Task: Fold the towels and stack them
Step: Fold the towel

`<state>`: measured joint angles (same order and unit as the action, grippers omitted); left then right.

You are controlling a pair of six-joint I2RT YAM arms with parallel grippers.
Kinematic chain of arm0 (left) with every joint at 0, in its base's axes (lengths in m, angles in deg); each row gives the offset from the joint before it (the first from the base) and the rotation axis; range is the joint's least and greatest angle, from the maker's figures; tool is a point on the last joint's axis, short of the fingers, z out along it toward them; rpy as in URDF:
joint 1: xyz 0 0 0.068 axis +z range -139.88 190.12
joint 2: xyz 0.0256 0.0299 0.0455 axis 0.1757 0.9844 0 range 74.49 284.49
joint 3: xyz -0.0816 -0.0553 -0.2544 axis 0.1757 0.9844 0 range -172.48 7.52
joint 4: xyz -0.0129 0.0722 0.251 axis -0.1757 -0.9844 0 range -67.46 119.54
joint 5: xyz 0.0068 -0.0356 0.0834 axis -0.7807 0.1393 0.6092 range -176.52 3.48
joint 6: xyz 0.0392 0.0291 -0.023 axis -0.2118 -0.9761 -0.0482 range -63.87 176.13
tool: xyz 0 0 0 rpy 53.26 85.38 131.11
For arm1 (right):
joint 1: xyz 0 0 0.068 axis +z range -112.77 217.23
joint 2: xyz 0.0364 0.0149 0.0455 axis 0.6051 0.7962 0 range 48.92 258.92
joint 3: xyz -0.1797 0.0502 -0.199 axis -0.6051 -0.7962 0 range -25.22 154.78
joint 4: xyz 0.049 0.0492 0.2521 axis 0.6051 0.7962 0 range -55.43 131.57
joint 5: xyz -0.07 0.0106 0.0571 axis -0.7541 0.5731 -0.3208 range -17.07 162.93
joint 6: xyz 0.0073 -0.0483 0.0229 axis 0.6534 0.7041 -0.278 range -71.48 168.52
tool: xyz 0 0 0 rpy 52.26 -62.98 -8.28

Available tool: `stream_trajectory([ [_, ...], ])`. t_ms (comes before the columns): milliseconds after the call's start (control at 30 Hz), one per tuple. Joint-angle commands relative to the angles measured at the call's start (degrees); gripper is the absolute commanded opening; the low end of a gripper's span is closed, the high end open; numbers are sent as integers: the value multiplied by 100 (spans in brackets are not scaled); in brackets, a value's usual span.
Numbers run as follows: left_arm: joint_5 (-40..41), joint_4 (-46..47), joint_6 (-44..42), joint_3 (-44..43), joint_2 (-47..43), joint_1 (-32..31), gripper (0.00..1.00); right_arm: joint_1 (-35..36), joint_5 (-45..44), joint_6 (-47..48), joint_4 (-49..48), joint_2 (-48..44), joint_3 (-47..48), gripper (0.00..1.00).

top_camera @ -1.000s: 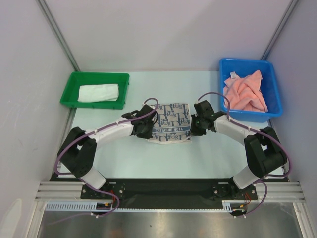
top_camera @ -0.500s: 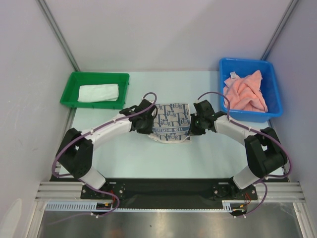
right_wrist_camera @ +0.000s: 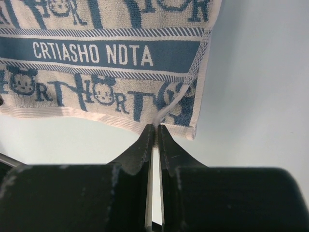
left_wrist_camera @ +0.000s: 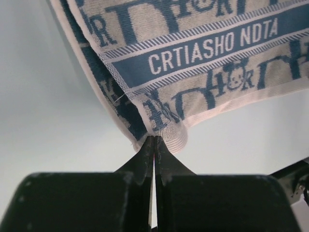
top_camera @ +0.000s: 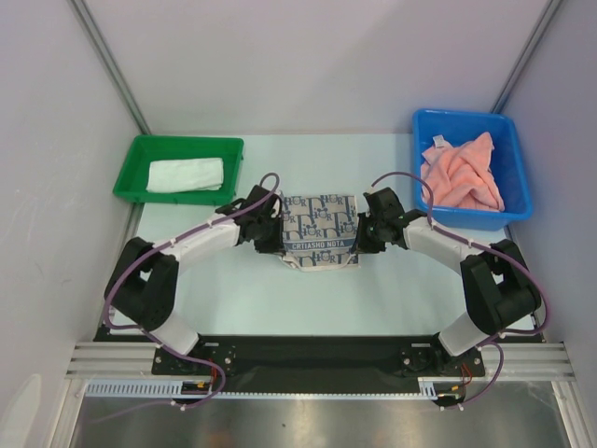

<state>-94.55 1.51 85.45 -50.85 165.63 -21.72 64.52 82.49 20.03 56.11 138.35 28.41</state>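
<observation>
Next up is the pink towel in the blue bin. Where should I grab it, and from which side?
Probably best: take the corner with the small tag, which sticks up at the far left of the pink towel. Come straight down from above. The walls of the blue bin block a side approach, and the rest of the towel is a crumpled heap with no clear edge.
</observation>
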Motion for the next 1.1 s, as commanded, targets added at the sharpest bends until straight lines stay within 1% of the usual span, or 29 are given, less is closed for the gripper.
stream_trajectory([
  [0, -384, 124, 92, -262, -219, -33, 1, 22, 81, 10, -185, -101, 34, 0],
  [33, -305, 53, 48, -306, -193, -33, 0, 22, 90, 10, -194, -92, 25, 0],
  [67, 61, -44, -14, -350, -166, -42, 0, 22, 98, 10, -229, -92, 16, 0],
  [133, 380, -316, -137, -359, -140, -51, 0, 22, 107, 10, -247, -75, 8, 0],
  [167, 442, -352, -163, -307, -140, -51, 3, 22, 133, 10, -282, -57, -1, 0],
  [233, 478, -343, -225, -211, -87, -51, 4, 31, 142, 1, -299, -31, -10, 0],
  [300, 644, -352, -269, -175, -34, -60, 0, 40, 134, 19, -300, -22, -1, 0],
  [367, 960, -536, -295, -297, -8, -112, 0, 40, 142, 36, -308, -13, -1, 0],
  [400, 718, -519, -330, -324, -51, -112, 0, 40, 160, 45, -308, -13, -10, 0],
  [433, 341, -206, -322, -246, -113, -78, 0, 31, 160, 71, -300, -13, -10, 0],
  [467, -298, 189, -235, -97, -192, 166, 0, 31, 169, 80, -308, -4, -10, 0],
  [500, -870, 558, 79, 139, -375, 308, 0, 31, 186, 107, -308, 4, 7, 0],
  [567, -211, 125, 74, -76, -465, 266, 0, 22, 186, 107, -282, 13, 16, 0],
  [633, 675, -498, -250, -611, -317, 195, 0, 22, 186, 116, -256, -22, 34, 0],
  [667, 785, -867, -356, -727, -255, 204, 1, 13, 178, 116, -238, -48, 16, 0],
  [733, 1241, -1168, -515, -956, -210, 195, 0, 13, 134, 133, -229, -118, 34, 0],
  [833, 902, -1144, -603, -870, -306, 221, 0, -4, 177, 116, -203, -197, 51, 0],
  [867, 265, -1013, -542, -791, -420, 309, 0, -22, 186, 98, -203, -232, 69, 0],
  [933, -205, -731, -445, -607, -543, 353, 0, -31, 178, 89, -151, -338, 113, 0],
  [1067, -24, -861, -515, -641, -535, 362, 0, -39, 204, 124, -115, -417, 174, 0],
])
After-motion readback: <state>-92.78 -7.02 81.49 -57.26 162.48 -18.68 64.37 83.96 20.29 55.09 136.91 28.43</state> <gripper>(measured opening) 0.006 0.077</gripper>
